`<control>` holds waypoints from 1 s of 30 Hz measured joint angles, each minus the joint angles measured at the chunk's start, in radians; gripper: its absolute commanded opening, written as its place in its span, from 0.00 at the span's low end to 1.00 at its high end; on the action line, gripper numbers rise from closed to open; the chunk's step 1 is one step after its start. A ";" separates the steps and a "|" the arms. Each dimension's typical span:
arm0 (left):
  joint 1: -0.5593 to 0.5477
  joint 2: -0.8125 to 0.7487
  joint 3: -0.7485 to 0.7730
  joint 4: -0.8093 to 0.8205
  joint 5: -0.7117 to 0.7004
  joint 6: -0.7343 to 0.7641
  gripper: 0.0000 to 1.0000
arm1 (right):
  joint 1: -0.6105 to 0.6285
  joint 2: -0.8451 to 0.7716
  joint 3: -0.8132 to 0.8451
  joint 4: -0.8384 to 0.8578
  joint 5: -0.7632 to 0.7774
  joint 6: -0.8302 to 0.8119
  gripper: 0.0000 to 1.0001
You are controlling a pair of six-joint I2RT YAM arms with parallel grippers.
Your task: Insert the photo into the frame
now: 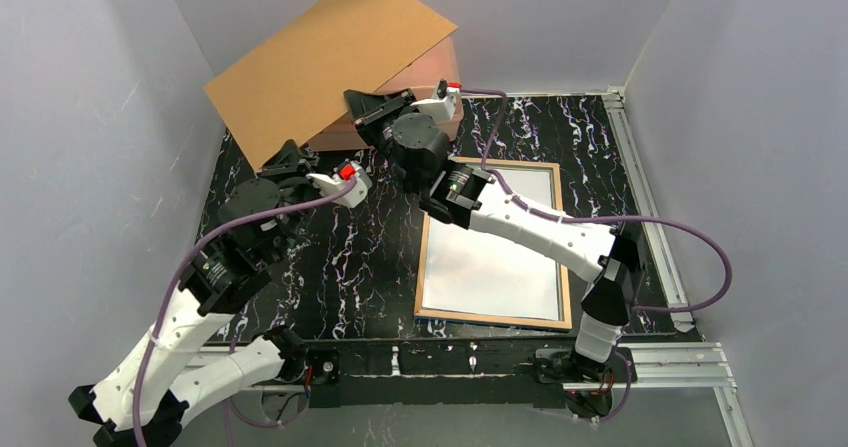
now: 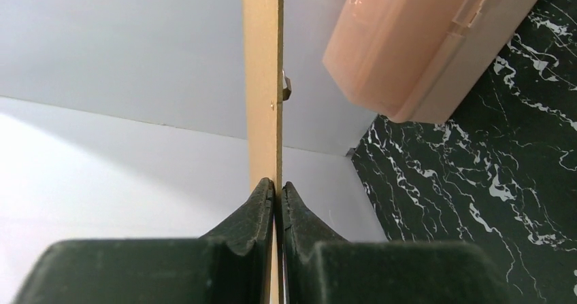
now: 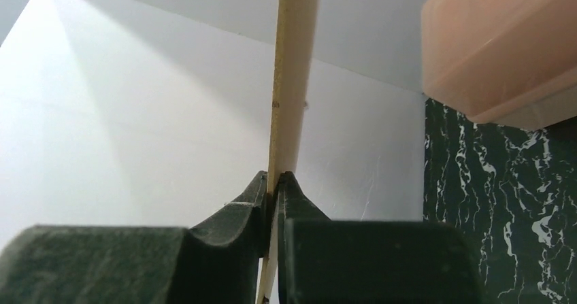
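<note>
The frame [image 1: 492, 319] lies flat at the table's right, wood-coloured back edge up. A white sheet [image 1: 490, 279] fills its opening; it looks like the photo lying face down, its picture side hidden. A plain brown backing board [image 1: 330, 62] is held up, tilted, over the back left. My left gripper [image 1: 290, 155] is shut on its lower edge, and the left wrist view shows the board [image 2: 262, 79] edge-on between the jaws [image 2: 277, 185]. My right gripper [image 1: 362, 104] is shut on the same edge further right, where the board [image 3: 294, 45] runs up from the jaws [image 3: 272, 176].
A peach plastic box [image 1: 442, 67] stands at the back behind the board, and shows in both wrist views [image 2: 422, 39] [image 3: 503, 45]. The right arm reaches across the frame's upper half. Grey walls close in on three sides. A metal rail [image 1: 640, 187] runs along the right edge.
</note>
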State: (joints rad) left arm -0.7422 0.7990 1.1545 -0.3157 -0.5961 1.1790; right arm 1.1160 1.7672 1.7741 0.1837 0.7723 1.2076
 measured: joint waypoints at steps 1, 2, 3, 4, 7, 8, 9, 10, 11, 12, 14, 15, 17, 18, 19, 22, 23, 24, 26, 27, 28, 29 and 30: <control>0.000 -0.013 0.000 0.000 0.015 0.006 0.00 | 0.002 -0.011 -0.011 0.008 -0.012 0.001 0.32; 0.001 -0.025 0.003 -0.006 0.026 0.008 0.00 | 0.004 -0.020 -0.019 0.019 -0.025 0.002 0.38; 0.002 -0.034 0.011 -0.013 0.031 0.007 0.00 | 0.006 -0.031 -0.031 0.035 -0.043 -0.001 0.42; 0.005 -0.040 0.027 -0.031 0.039 -0.002 0.00 | 0.010 -0.042 -0.043 0.052 -0.059 -0.003 0.45; 0.007 -0.047 0.073 -0.084 0.061 -0.029 0.00 | 0.016 -0.071 -0.079 0.077 -0.093 -0.021 0.48; 0.007 -0.049 0.080 -0.102 0.066 -0.037 0.00 | 0.017 -0.074 -0.085 0.083 -0.100 -0.026 0.50; 0.007 -0.050 0.084 -0.119 0.071 -0.045 0.00 | 0.018 -0.076 -0.089 0.090 -0.111 -0.035 0.52; 0.007 -0.050 0.089 -0.133 0.074 -0.053 0.00 | 0.018 -0.076 -0.090 0.095 -0.117 -0.039 0.52; 0.007 -0.049 0.095 -0.142 0.075 -0.058 0.00 | 0.018 -0.077 -0.096 0.109 -0.127 -0.047 0.52; 0.008 -0.042 0.111 -0.161 0.077 -0.066 0.00 | 0.018 -0.082 -0.105 0.120 -0.138 -0.056 0.54; 0.008 -0.026 0.148 -0.184 0.081 -0.084 0.00 | 0.017 -0.094 -0.120 0.136 -0.151 -0.070 0.57; 0.008 -0.017 0.167 -0.196 0.082 -0.096 0.00 | 0.017 -0.106 -0.132 0.143 -0.155 -0.080 0.60; 0.008 0.007 0.221 -0.238 0.084 -0.129 0.00 | 0.017 -0.143 -0.169 0.155 -0.163 -0.101 0.65; 0.008 0.017 0.240 -0.253 0.085 -0.141 0.00 | 0.017 -0.161 -0.185 0.159 -0.164 -0.109 0.67; 0.008 0.028 0.263 -0.273 0.088 -0.154 0.00 | 0.016 -0.183 -0.206 0.166 -0.168 -0.121 0.69; 0.008 0.051 0.306 -0.316 0.095 -0.185 0.00 | 0.013 -0.263 -0.266 0.171 -0.169 -0.156 0.71; 0.008 0.057 0.316 -0.327 0.098 -0.192 0.00 | 0.010 -0.291 -0.282 0.170 -0.170 -0.171 0.72; 0.008 0.063 0.329 -0.336 0.100 -0.199 0.00 | 0.009 -0.318 -0.294 0.164 -0.169 -0.187 0.72; 0.008 0.075 0.354 -0.352 0.101 -0.213 0.00 | 0.005 -0.368 -0.314 0.151 -0.169 -0.220 0.73; 0.008 0.079 0.367 -0.358 0.101 -0.219 0.00 | 0.003 -0.394 -0.322 0.131 -0.167 -0.241 0.73; 0.008 0.084 0.378 -0.364 0.101 -0.224 0.00 | 0.002 -0.423 -0.330 0.109 -0.166 -0.261 0.73; 0.008 0.087 0.386 -0.368 0.101 -0.229 0.00 | 0.002 -0.453 -0.339 0.081 -0.166 -0.282 0.73; 0.008 0.089 0.393 -0.368 0.101 -0.232 0.00 | 0.002 -0.480 -0.348 0.052 -0.166 -0.301 0.72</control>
State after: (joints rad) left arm -0.7341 0.8875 1.5471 -0.6838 -0.4953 0.9474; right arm 1.1183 1.2869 1.4258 0.2356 0.6067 0.9066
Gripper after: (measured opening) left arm 0.032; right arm 0.730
